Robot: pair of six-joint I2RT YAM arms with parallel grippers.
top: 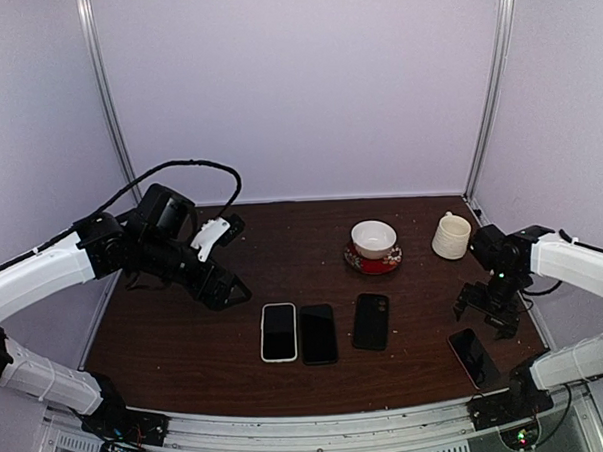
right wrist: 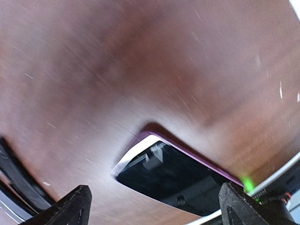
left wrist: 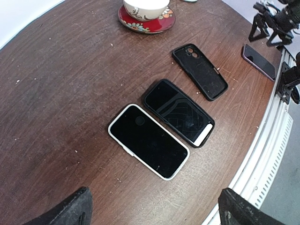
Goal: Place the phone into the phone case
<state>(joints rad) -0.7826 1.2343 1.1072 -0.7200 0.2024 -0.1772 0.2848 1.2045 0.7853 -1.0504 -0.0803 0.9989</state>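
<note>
Closest to my left wrist view are the left gripper's (left wrist: 157,213) two dark fingertips (left wrist: 70,211), poking in at the bottom corners of the frame. The jaws are spread wide with nothing between them, and the gripper hangs above the wooden table (left wrist: 56,93), clear of it.

Just above them, at centre frame, lies a white-rimmed phone (left wrist: 149,141), flat and screen up. Touching or just beside its upper right edge is a ridged black case (left wrist: 178,112) with a pale patch at its lower end; I cannot tell whether anything sits inside it. A little further toward the upper right, apart from those two, is an empty black case (left wrist: 199,71), open side up, with its camera cut-out at the far end.

From the top view, the three lie in a row at lower centre. The left gripper sits to their upper left.

In the right wrist view, the right gripper's (right wrist: 154,208) fingertips show at the bottom corners, wide apart and gripping nothing. A purple-rimmed phone (right wrist: 173,171) lies flat on the table at lower centre, and its glossy screen mirrors the rig. The picture is blurred, so I cannot tell whether the fingers touch the phone.

At upper right of the top view, a white cup (top: 373,237) stands on a red saucer (top: 373,262), with a cream mug (top: 450,236) further right.
</note>
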